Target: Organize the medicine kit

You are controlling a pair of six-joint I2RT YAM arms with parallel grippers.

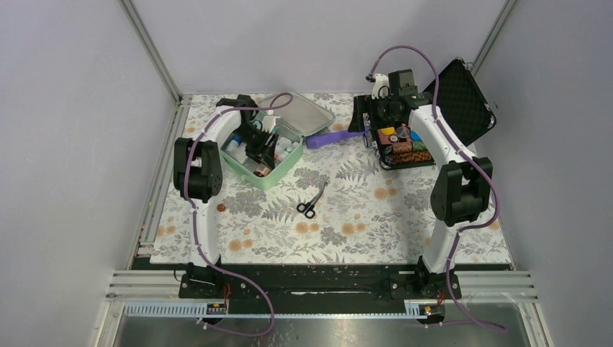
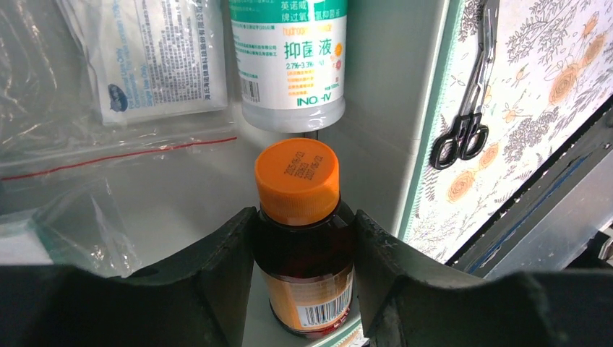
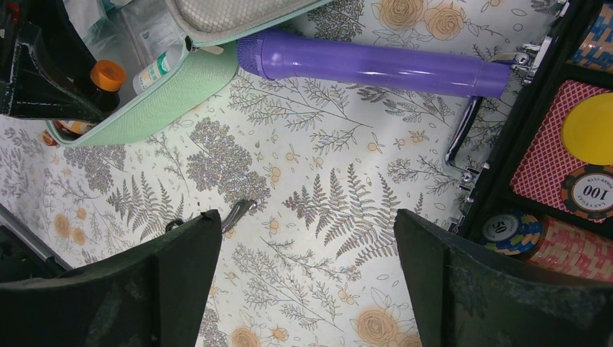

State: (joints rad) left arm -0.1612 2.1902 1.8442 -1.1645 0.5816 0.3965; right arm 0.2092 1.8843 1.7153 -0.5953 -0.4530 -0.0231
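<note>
Mint-green medicine kit [image 1: 279, 173] open; lid [image 1: 307, 116] lies just behind it, to the right

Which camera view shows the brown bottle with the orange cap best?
The left wrist view: the orange-capped bottle fills the centre, cap and barcode sharp, gripped by the left claw. The right wrist view shows only its cap and shoulder, small, at top left. The top view barely shows it under the left arm.
</note>
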